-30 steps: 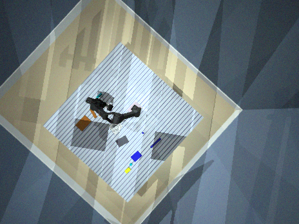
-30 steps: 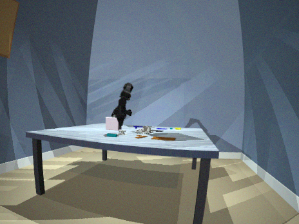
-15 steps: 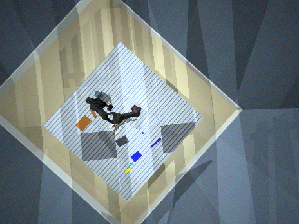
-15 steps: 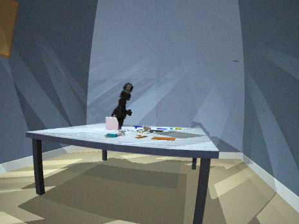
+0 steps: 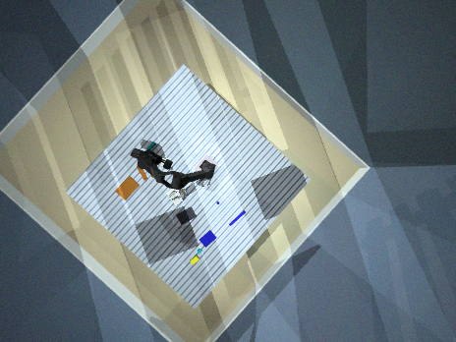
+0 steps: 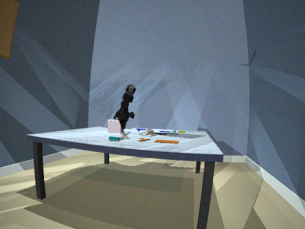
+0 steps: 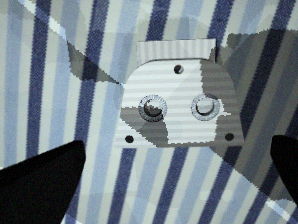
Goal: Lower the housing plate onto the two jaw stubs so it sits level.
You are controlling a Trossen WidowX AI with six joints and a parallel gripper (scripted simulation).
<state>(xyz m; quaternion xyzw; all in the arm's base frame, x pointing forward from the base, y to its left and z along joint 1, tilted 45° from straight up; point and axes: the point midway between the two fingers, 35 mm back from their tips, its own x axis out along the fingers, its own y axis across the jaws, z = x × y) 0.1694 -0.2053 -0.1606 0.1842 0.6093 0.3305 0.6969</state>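
Observation:
The pale grey housing plate (image 7: 180,90), with one rounded side, shows flat-on in the wrist view. It has two ringed round openings (image 7: 152,108) (image 7: 205,107) and three small dark holes. A pale ridged block (image 7: 176,49) shows at its rounded side. The jaws are not clearly visible, so whether the plate sits level on their stubs cannot be told. My gripper (image 7: 176,147) is open and empty. Its dark fingertips stand wide apart, one beyond each side of the plate's straight edge, touching nothing. In the top and exterior views the parts are too small to separate.
The striped table (image 5: 184,93) (image 6: 66,135) holds a pink box (image 6: 114,126), a teal block (image 5: 151,145) (image 6: 114,138), an orange plate (image 5: 128,188) (image 6: 166,141), pale parts (image 5: 174,197) (image 6: 149,132), a dark block (image 5: 184,216), a blue block (image 5: 207,238) and a yellow block (image 5: 195,259).

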